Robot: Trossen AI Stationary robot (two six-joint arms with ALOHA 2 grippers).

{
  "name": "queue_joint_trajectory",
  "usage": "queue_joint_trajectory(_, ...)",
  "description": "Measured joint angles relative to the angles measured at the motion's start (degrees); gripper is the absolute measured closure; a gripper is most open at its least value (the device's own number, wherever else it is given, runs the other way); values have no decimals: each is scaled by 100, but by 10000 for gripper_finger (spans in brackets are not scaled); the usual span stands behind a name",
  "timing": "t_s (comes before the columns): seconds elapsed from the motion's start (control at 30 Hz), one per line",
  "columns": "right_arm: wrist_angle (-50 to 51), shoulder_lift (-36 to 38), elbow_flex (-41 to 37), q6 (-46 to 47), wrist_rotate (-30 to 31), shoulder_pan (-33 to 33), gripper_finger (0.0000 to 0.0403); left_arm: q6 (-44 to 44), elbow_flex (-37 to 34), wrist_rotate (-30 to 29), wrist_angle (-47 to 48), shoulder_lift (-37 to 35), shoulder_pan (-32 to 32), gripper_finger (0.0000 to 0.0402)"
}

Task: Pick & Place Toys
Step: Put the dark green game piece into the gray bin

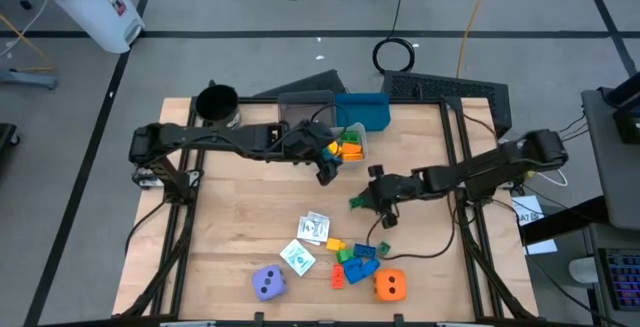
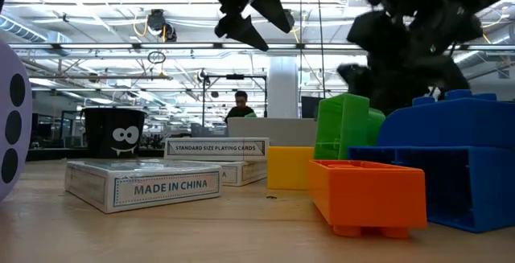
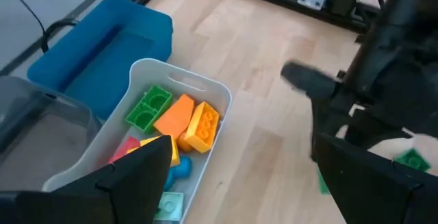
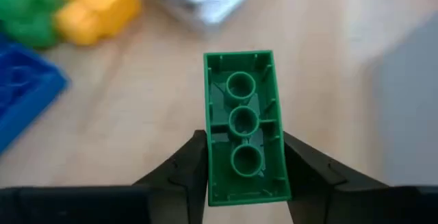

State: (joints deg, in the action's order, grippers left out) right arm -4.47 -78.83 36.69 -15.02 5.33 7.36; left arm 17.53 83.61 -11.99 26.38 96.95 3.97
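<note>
Right gripper [image 4: 239,176] clamped on a green block [image 4: 243,125], one dark finger on each long side. Block is hard glossy plastic, rectangular, hollow underside toward the wrist camera with three round tubes in a row; long axis runs straight out from the fingers, free end forward. In the high view the green block [image 1: 357,202] sticks out of the right gripper [image 1: 372,199] over the middle of the wooden desk [image 1: 230,217], pointing toward the left edge.

Left gripper [image 1: 327,167] over the desk just beside the white bin [image 3: 205,87], jaws wide, holding nothing. White bin is smooth plastic with rounded corners, near the far edge; inside are a green studded block [image 3: 149,107], orange block [image 3: 174,114], yellow block [image 3: 202,126], plus red and blue bits. Blue bin [image 1: 362,109] and grey bin [image 1: 305,112] sit beside it along the far edge. Black cup [image 1: 216,102] at the far left corner, round.

Near edge: loose pile of blocks [image 1: 355,259] in blue, orange, yellow, green, red; purple die [image 1: 268,283] and orange die [image 1: 390,285], rounded cubes with dark pips; three white card boxes [image 1: 305,242], flat, green print. Desk is pale wood grain, black frame rails at the sides.
</note>
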Motion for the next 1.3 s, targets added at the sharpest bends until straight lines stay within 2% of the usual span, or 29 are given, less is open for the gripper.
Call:
queue_joint_trajectory(0.17,258,509,-2,-430,1945,211,260,477,-4,-2,-523,100,0,39)
queue_joint_trajectory(0.37,-74,616,-6,-980,3953,444,264,594,-1,7,-1412,376,-90,39)
queue_joint_trajectory(0.5,-559,619,-7,-1273,4703,565,265,323,-4,14,-1980,620,-158,39)
queue_joint_trajectory(0.67,-1244,619,-7,-1542,5298,710,264,358,-2,14,-2366,818,-181,39)
queue_joint_trajectory(1.1,-2239,619,-7,-2106,5337,1008,264,423,-2,454,-2352,837,-181,42)
queue_joint_trajectory(1.2,-2276,619,-7,-2154,5337,1040,265,419,-2,456,-2355,837,-216,66)
queue_joint_trajectory(1.3,-2272,619,-7,-2170,5335,1040,261,422,-2,459,-2362,837,-223,112)
